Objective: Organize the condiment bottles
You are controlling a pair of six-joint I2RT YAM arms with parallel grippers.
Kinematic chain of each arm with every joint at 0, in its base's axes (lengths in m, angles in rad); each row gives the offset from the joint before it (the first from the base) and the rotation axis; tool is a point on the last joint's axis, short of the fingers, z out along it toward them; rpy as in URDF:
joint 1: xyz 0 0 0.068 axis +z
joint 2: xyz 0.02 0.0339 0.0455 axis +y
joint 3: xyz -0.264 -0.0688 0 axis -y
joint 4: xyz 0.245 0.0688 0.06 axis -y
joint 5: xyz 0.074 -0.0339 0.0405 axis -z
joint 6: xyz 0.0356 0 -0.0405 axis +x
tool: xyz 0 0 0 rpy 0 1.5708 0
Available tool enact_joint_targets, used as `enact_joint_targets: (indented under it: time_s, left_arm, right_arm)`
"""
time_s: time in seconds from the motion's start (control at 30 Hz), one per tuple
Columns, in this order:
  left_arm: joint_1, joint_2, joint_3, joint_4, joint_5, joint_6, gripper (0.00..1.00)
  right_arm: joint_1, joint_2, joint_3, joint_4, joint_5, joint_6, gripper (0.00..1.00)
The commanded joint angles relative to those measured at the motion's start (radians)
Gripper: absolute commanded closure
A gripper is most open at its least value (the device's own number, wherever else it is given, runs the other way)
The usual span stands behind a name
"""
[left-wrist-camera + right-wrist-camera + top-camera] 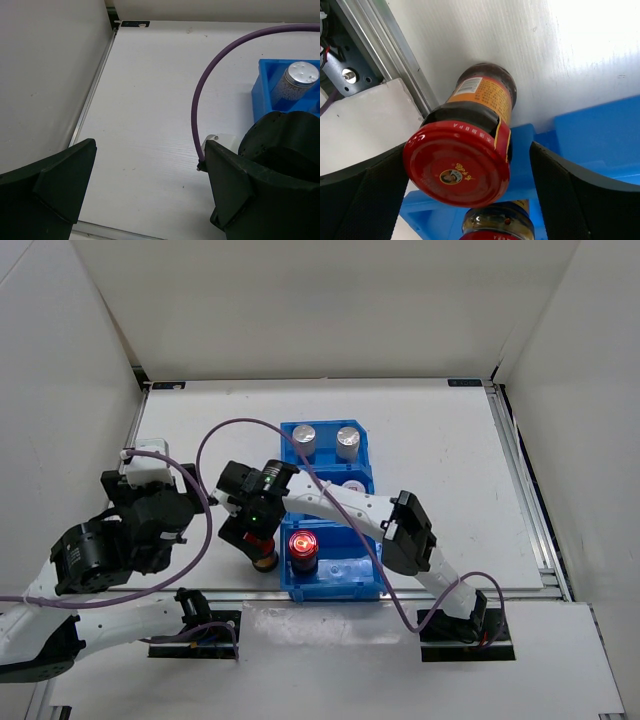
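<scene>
- Your right gripper (469,152) is standing with its fingers apart, straddling a red-capped bottle (460,165). One finger is sitting on each side of the cap, and nothing is clamped yet.
- That bottle is standing, upright as far as I can tell, on the table (150,100) just beside the left wall of the blue bin (335,585). It is level with the near compartment, where its twin (302,545) is already sitting.
- Be centring the fingers on the cap before closing. One gap is looking tighter, so a lopsided squeeze could tip the bottle.
- Be lifting straight up until the base is clearing the wall, then carrying right and lowering beside the twin.
- Your left gripper (145,195) is hanging wide apart over the table on the left, holding nothing.
</scene>
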Motion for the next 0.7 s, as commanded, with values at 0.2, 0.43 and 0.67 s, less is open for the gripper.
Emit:
enact_joint_targets:
  time_s: [0.2,0.43,0.67]
  left_arm:
    - [0.003,0.006,-0.012,0.043,0.009,0.054,0.0]
    - [0.003,0.016,0.043,0.052,-0.005,0.066,0.0]
    - [0.003,0.026,0.12,0.241,-0.065,0.248,0.0]
  right_arm:
    - [0.001,0.017,0.117,0.003,0.052,0.051,0.46]
    - [0.001,-0.019,0.315,-0.053,0.135,0.071,0.87]
    - [-0.035,-0.166,0.338,-0.12,0.28,0.108,1.0]
